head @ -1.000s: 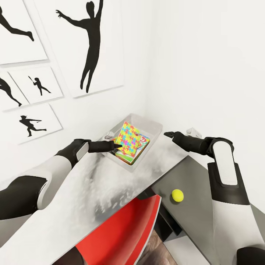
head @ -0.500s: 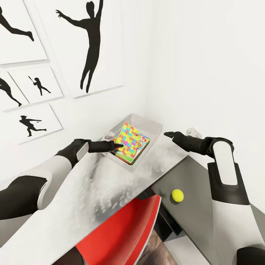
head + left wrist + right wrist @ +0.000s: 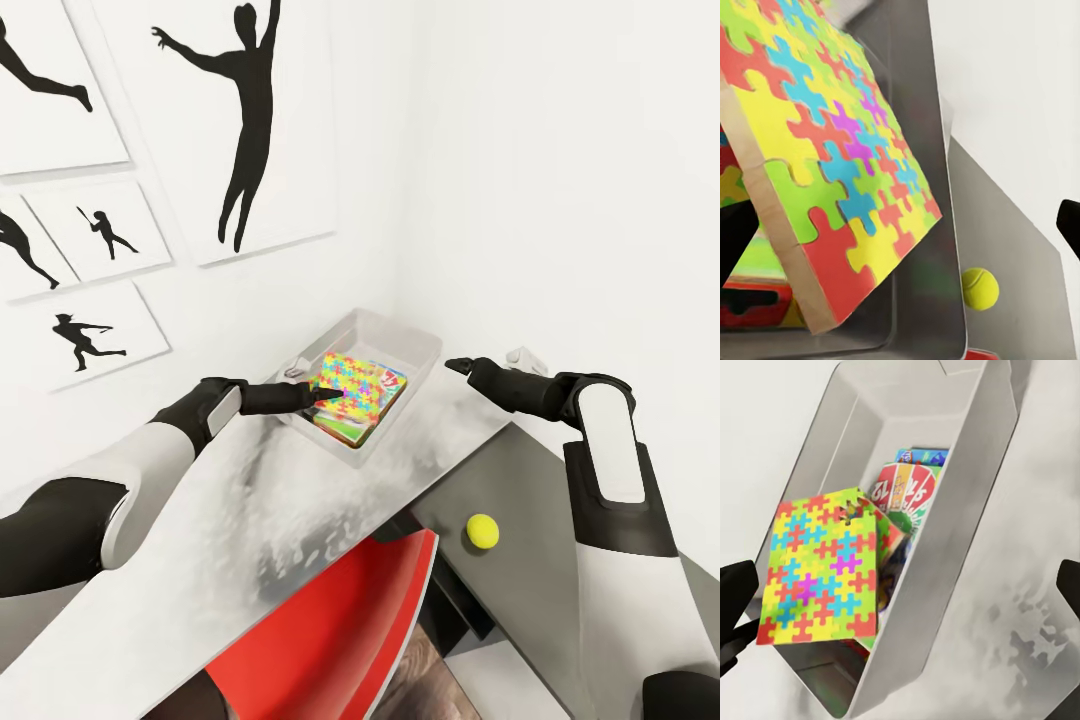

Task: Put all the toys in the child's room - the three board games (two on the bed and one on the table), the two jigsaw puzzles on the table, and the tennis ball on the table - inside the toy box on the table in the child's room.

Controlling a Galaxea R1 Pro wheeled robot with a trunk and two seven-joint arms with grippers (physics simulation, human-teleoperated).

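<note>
The toy box [image 3: 424, 347] stands on the pale table [image 3: 230, 520] in the wall corner. A jigsaw puzzle [image 3: 352, 384] lies tilted on top of the board games in it. One has a red-and-green swirl cover [image 3: 898, 486], one is blue [image 3: 924, 455], and a green edge [image 3: 343, 429] shows below. My left gripper [image 3: 328, 397] is at the box's near rim, open, its fingers [image 3: 735, 234] wide apart beside the puzzle [image 3: 832, 150]. My right gripper [image 3: 458, 366] hovers open to the right of the box. The tennis ball [image 3: 482, 531] rests on the lower dark grey section.
A red chair [image 3: 340, 630] is tucked under the table's front edge. White walls with black silhouette pictures [image 3: 240, 120] close in the box behind and on the left. The dark grey table section [image 3: 520, 570] runs under my right arm.
The jigsaw puzzle, held up steeply a moment ago, has dropped flatter onto the stack in the toy box. Both arms stay where they were.
</note>
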